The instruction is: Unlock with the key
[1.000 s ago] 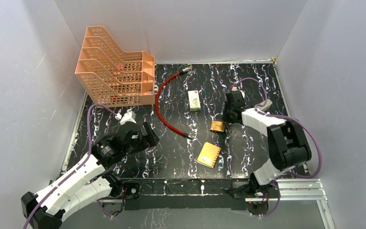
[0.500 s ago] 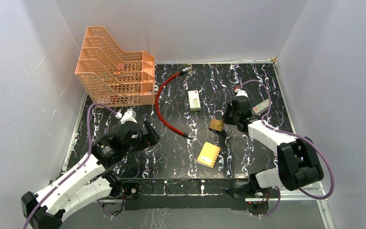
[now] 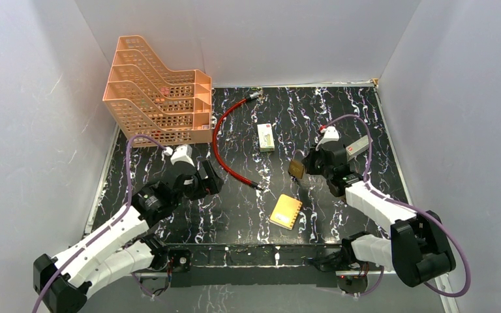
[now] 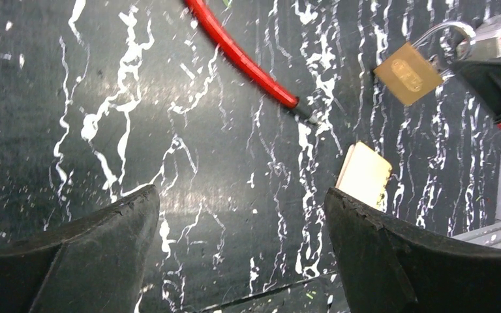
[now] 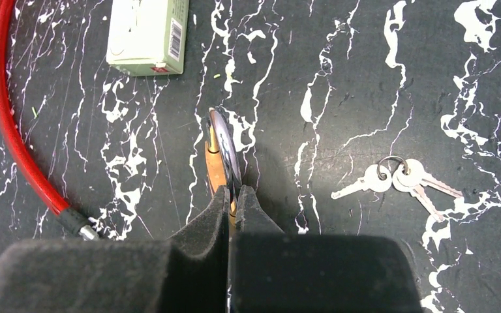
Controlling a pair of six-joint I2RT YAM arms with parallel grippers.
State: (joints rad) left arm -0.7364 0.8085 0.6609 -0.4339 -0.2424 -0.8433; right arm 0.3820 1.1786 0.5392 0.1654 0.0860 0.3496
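The small, flat, silvery metal key (image 5: 370, 178) lies in a little bunch with others like it, flat on the black table with white marble veins (image 3: 248, 202). In the right wrist view the bunch sits to the right of the brass padlock with its steel shackle (image 5: 216, 168), near it but clearly apart. The right hand (image 5: 233, 194) pinches that padlock, its two black fingers pressed together on the lock so that it shows edge-on and tilted; whether the padlock touches the table I cannot tell. In the same view, up and to the left of the padlock, a small pale green and white cardboard box (image 5: 147, 32) lies apart from it. Left of the padlock runs a curving red cable with metal ends (image 4: 241, 51), and its nearer end stops short of the lock. Seen from above, a yellow spiral-bound notebook lies on the table a little nearer the arm bases than the padlock, not touching it. The left hand (image 4: 238, 202) hangs over the table well to the left of the padlock, beyond the cable, its fingers spread wide with nothing between them. Farthest from the padlock, toward the far left corner, stands an orange plastic mesh file rack (image 3: 156, 91).
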